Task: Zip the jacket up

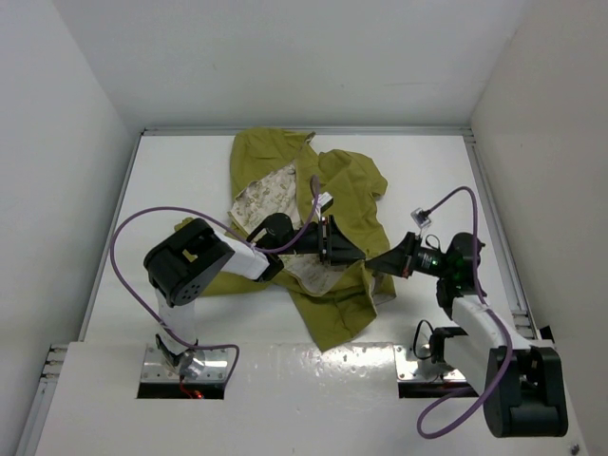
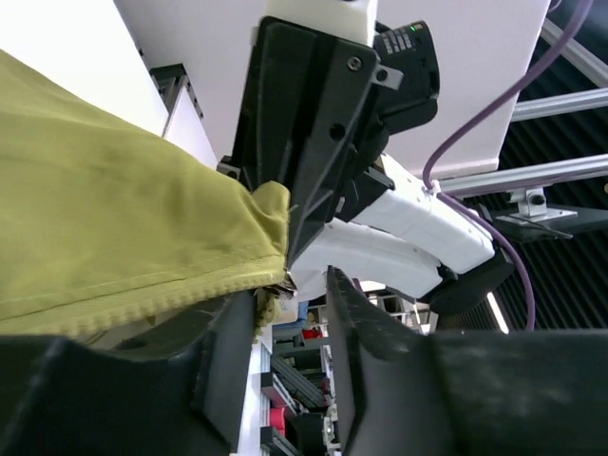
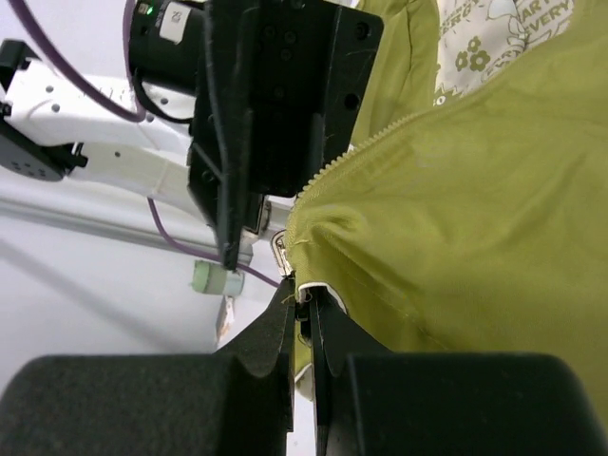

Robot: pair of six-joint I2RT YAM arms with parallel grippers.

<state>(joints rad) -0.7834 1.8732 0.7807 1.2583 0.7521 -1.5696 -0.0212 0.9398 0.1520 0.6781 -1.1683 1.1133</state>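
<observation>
The olive-green jacket (image 1: 351, 190) lies open in the middle of the table, its cream printed lining (image 1: 266, 199) showing. My right gripper (image 1: 373, 262) is shut on the jacket's lower front edge (image 3: 456, 247), pinching it just below the metal zipper slider (image 3: 280, 255). My left gripper (image 1: 344, 247) faces it from the left. Its jaws (image 2: 290, 296) stand open, with the zipper-toothed edge (image 2: 142, 304) and the slider (image 2: 285, 280) lying against the left finger (image 2: 228, 361). Both grippers are at the same spot, a little above the table.
Purple cables loop off both arms (image 1: 152, 223) (image 1: 456, 199). White walls close the table at the back and both sides. A jacket flap (image 1: 332, 318) trails toward the near edge between the two arm bases.
</observation>
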